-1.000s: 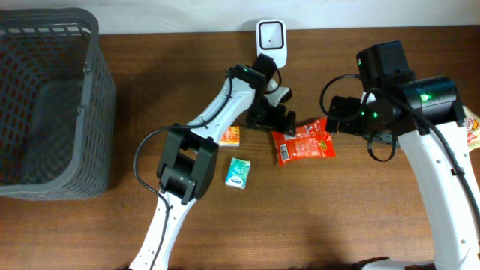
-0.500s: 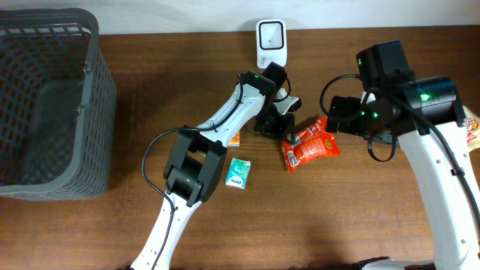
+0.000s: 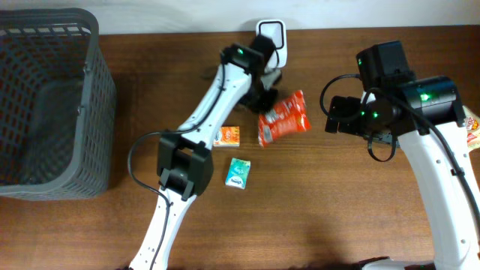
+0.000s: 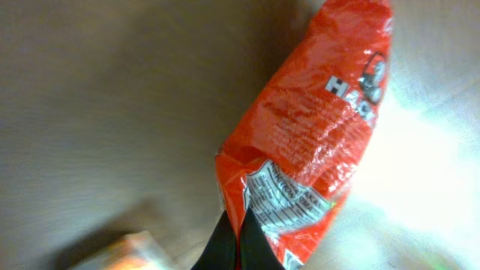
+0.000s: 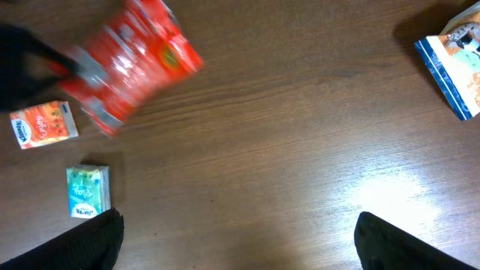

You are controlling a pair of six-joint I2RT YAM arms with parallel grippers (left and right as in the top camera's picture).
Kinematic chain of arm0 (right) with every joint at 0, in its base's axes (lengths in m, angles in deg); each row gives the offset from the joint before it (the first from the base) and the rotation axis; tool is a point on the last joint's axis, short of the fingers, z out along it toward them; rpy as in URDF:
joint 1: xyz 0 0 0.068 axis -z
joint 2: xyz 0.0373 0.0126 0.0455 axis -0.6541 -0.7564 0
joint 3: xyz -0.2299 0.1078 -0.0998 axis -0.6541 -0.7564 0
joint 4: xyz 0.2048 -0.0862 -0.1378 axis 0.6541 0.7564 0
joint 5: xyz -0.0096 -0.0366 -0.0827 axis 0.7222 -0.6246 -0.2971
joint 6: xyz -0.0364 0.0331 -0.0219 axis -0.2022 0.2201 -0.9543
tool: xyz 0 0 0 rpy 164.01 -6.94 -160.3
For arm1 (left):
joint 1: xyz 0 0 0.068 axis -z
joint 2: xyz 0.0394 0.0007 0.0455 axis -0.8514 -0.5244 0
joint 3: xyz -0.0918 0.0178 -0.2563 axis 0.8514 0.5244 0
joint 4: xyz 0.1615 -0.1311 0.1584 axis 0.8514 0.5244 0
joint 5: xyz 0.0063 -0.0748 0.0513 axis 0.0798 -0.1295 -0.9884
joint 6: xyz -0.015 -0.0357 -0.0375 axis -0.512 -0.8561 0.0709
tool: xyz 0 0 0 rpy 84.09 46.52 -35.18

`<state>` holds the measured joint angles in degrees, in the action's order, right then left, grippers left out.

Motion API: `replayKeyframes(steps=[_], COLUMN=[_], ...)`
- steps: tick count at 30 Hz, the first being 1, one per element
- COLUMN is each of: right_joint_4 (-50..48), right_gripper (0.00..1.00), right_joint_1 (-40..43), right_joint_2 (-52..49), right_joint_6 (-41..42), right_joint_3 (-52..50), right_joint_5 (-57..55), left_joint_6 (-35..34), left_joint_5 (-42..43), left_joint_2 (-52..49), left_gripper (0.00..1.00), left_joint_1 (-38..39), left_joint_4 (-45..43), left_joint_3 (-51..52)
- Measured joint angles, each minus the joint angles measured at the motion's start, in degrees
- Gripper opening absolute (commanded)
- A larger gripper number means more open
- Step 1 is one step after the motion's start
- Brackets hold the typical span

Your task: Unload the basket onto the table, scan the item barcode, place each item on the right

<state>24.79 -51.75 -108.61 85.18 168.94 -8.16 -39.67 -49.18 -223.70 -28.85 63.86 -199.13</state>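
Observation:
A red snack bag (image 3: 283,118) hangs tilted above the table, just below the white barcode scanner (image 3: 271,34) at the back edge. My left gripper (image 3: 264,109) is shut on the bag's upper left corner. In the left wrist view the black fingers (image 4: 225,244) pinch the bag's seam (image 4: 315,142), with its printed label panel facing the camera. My right gripper (image 3: 337,114) hovers to the right of the bag. It stands wide open (image 5: 240,240) over bare wood with nothing between its fingers. The right wrist view shows the bag (image 5: 131,64) blurred.
A small orange pack (image 3: 227,136) and a green tissue pack (image 3: 238,172) lie below the bag. A dark mesh basket (image 3: 49,105) fills the left side. A blue and white box (image 5: 454,64) sits at the far right.
My left gripper has shut on the red bag and lifted it off the table, up and left towards the scanner. The right arm has not moved.

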Motion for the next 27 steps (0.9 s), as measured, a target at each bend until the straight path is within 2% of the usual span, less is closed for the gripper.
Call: replayKeyframes(steps=[4, 10, 17, 24, 27], right_joint_4=[0.0, 0.0, 0.0, 0.0, 0.0], right_gripper=[0.98, 0.99, 0.99, 0.98, 0.99], right_joint_1=[0.0, 0.0, 0.0, 0.0, 0.0], right_joint_2=[0.0, -0.1, -0.8, -1.0, -1.0], right_joint_6=[0.0, 0.0, 0.0, 0.0, -0.1], right_joint_3=[0.0, 0.0, 0.0, 0.0, 0.0], right_joint_5=[0.0, 0.0, 0.0, -0.1, -1.7], left_joint_6=[0.0, -1.8, -6.1, -8.1, -10.0], left_joint_5=[-13.6, -37.5, -52.9, -54.4, -53.9], left_joint_2=[0.0, 0.0, -0.1, -0.2, -1.2], left_gripper=[0.00, 0.00, 0.00, 0.00, 0.08], left_joint_1=[-0.2, 1.4, 4.6, 9.3, 11.1], left_joint_4=[0.7, 0.6, 1.5, 3.9, 4.0], left_joint_3=[-8.0, -9.1, -9.1, -7.7, -5.5])
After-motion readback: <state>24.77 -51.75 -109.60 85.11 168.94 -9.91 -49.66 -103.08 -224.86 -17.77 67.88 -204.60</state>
